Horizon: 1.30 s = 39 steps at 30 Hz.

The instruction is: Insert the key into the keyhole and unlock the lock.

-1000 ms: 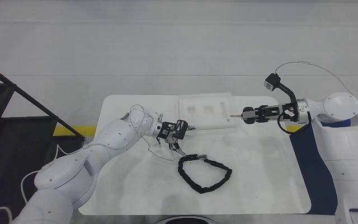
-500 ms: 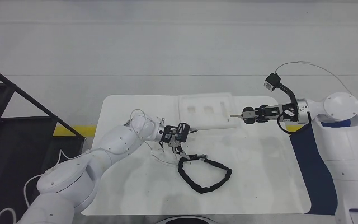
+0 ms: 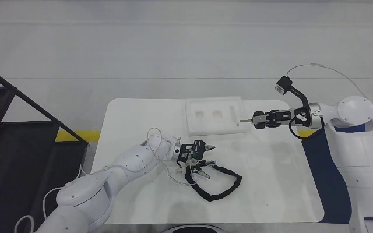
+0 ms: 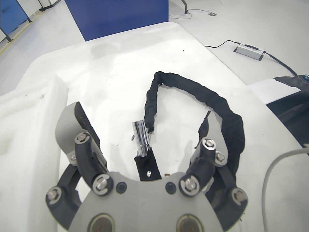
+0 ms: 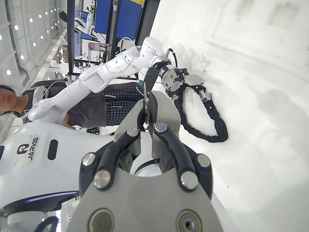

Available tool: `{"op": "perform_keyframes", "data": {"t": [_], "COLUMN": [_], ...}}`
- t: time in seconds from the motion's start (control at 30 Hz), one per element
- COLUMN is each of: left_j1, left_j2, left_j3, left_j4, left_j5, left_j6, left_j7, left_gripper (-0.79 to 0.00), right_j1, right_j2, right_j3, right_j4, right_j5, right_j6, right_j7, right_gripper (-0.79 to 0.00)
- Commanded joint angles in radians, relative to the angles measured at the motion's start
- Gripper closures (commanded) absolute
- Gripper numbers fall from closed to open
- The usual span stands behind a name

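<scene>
Left claw (image 3: 205,160) had swung away from the foam tray (image 3: 195,125) toward the near edge of the tabletop (image 3: 280,186) over the last second. Right claw (image 3: 254,120) had not shifted.

- Left claw (image 4: 141,115): fingers (image 4: 83,119) spread wide apart, gripping nothing. It hung low over one end of the chain lock (image 3: 224,186), one finger to each side of the chrome lock cylinder (image 4: 141,138). No contact with the cylinder made out.
- Lock cylinder: lay flat on the tabletop, sticking out of a short black sleeve end just under the claw's base.
- Chain lock (image 4: 193,92): black fabric-covered chain, curled in a loose loop toward the middle of the near edge. One side of the loop ran close along the claw's outer finger.
- Right claw (image 5: 147,105): pressed together on the key (image 5: 145,92), blade pointing out past the fingertips. It was held above the tabletop near the far right corner, just beside the foam tray's right end, well apart from the lock.
- Key (image 3: 245,120): its tip pointed toward the tray.
- Foam tray: white, with square recesses, set at the middle of the far edge.
</scene>
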Motion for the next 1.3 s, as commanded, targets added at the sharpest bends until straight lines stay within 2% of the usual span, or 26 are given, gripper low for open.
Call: {"op": "perform_keyframes", "data": {"t": [0.0,0.4,0.53,0.7,0.73,0.77,0.9,0.93,0.97,1.1,1.27], "left_j1": [-0.001,-0.005,-0.007,-0.008,-0.007,-0.008,-0.008,-0.008,-0.009,-0.008,-0.009], "left_j2": [-0.011,-0.061,-0.073,-0.090,-0.094,-0.097,-0.106,-0.108,-0.109,-0.116,-0.123], "left_j3": [-0.001,0.011,0.017,0.020,0.021,0.022,0.025,0.026,0.027,0.029,0.030], "left_j4": [0.028,0.140,0.157,0.185,0.191,0.197,0.223,0.229,0.235,0.254,0.275], "left_j5": [-0.006,0.022,0.047,0.058,0.060,0.064,0.075,0.078,0.083,0.093,0.104], "left_j6": [0.002,0.017,0.043,0.056,0.057,0.059,0.066,0.067,0.069,0.076,0.080], "left_j7": [0.000,0.024,0.032,0.036,0.037,0.037,0.044,0.047,0.048,0.047,0.049], "left_gripper": [-0.785,-0.785,-0.662,-0.613,-0.551,-0.526,-0.486,-0.453,-0.385,-0.336,-0.363], "right_j1": [0.000,0.000,0.000,0.000,0.000,0.000,0.000,0.000,0.000,0.000,0.000], "right_j2": [0.000,0.000,0.000,0.000,0.000,0.000,0.000,0.000,0.000,0.000,0.000], "right_j3": [0.000,0.000,0.000,0.000,0.000,0.000,0.000,0.000,0.000,0.000,0.000], "right_j4": [0.000,0.000,0.000,0.000,0.000,0.000,0.000,0.000,0.000,0.000,0.000], "right_j5": [0.000,0.000,0.000,0.000,0.000,0.000,0.000,0.000,0.000,0.000,0.000], "right_j6": [0.000,0.000,0.000,0.000,0.000,0.000,0.000,0.000,0.000,0.000,0.000], "right_j7": [0.000,0.000,0.000,0.000,0.000,0.000,0.000,0.000,0.000,0.000,0.000], "right_gripper": [0.000,0.000,0.000,0.000,0.000,0.000,0.000,0.000,0.000,0.000,0.000]}}
